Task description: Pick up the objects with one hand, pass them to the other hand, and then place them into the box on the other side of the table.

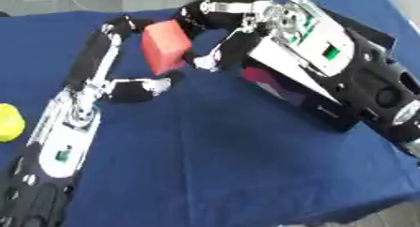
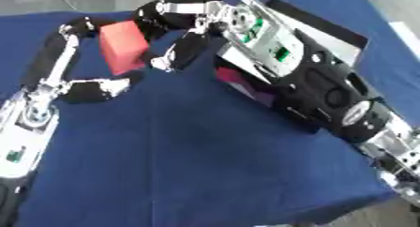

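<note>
Midway through the handover, my left hand [image 1: 123,57] and right hand [image 1: 217,31] both clasp the red block [image 1: 166,45] above the blue bench [image 1: 229,165]; boxing it remains

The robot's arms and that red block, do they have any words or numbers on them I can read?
None can be read.
Red block: plain faces, no writing.
Right hand: small green patches on the silver plate behind it, too blurred to tell whether they hold text.
Left hand: a green patch on its forearm, also too blurred.
Yellow object: no writing shows.
</note>
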